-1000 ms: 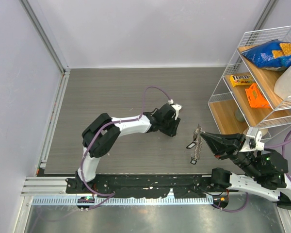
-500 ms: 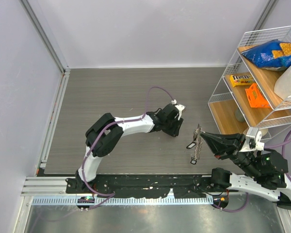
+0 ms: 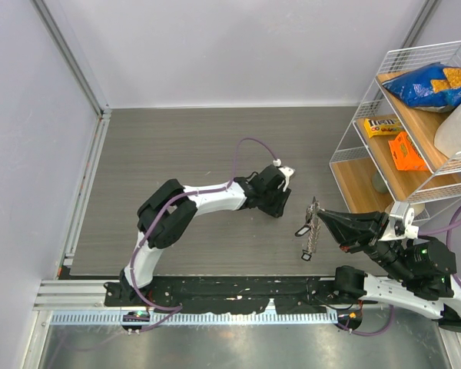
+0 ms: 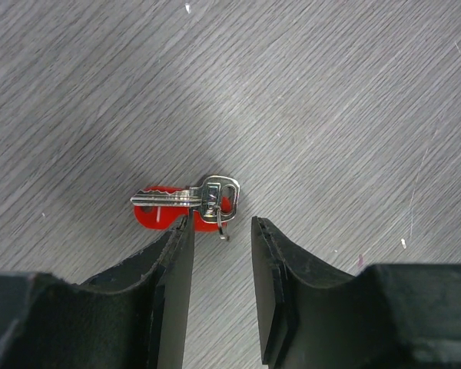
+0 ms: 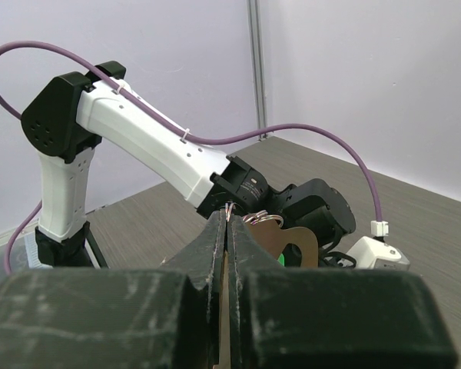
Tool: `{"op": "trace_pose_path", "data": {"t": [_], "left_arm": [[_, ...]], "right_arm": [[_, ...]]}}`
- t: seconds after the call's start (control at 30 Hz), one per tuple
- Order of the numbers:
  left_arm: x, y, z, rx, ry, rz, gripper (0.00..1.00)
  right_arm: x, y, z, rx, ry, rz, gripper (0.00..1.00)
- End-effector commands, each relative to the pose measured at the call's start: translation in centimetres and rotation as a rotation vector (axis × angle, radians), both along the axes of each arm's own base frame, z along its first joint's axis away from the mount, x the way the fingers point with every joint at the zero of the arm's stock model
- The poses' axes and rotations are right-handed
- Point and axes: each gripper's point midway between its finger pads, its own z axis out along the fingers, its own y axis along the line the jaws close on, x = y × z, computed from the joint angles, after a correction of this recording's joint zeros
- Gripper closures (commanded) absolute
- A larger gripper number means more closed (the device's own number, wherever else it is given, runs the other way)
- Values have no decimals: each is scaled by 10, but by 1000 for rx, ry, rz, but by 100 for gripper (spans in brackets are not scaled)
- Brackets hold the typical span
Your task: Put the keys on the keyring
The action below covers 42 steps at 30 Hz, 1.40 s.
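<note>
A red-headed key (image 4: 160,214) lies flat on the grey table with a silver key (image 4: 190,196) and a small wire loop across it. My left gripper (image 4: 221,231) is open just above them, its left fingertip (image 4: 183,237) at the red head's edge. In the top view the left gripper (image 3: 279,206) hides the keys. My right gripper (image 3: 323,220) is shut on the keyring (image 3: 313,229), held above the table with its beaded strip hanging. In the right wrist view the gripper (image 5: 229,221) pinches thin wire, with rings (image 5: 265,219) and a brown tag (image 5: 301,244) beside it.
A white wire shelf rack (image 3: 352,131) stands at the right edge with a blue snack bag (image 3: 429,83), an orange packet (image 3: 407,151) and a yellow box (image 3: 383,126). A metal rail (image 3: 84,181) runs along the left side of the table.
My left arm has shifted slightly to the right, towards the right gripper. The right arm and keyring have not moved.
</note>
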Motion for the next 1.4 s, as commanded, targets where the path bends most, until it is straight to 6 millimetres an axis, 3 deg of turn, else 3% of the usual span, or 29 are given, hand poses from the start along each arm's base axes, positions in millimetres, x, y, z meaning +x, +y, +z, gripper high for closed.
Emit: {"op": "trace_pose_path", "data": {"t": [0.0, 0.63, 1.03, 1.37], "left_arm": [[5, -11, 10, -16, -35, -15, 60], [1, -10, 8, 9, -38, -18, 78], [-5, -10, 16, 8, -45, -26, 67], [-9, -11, 17, 20, -49, -31, 66]], "right_arm": [[-6, -10, 16, 75, -24, 16, 94], [-7, -11, 16, 81, -25, 23, 94], [-8, -10, 16, 84, -26, 30, 94], [-9, -10, 16, 86, -29, 37, 94]]}}
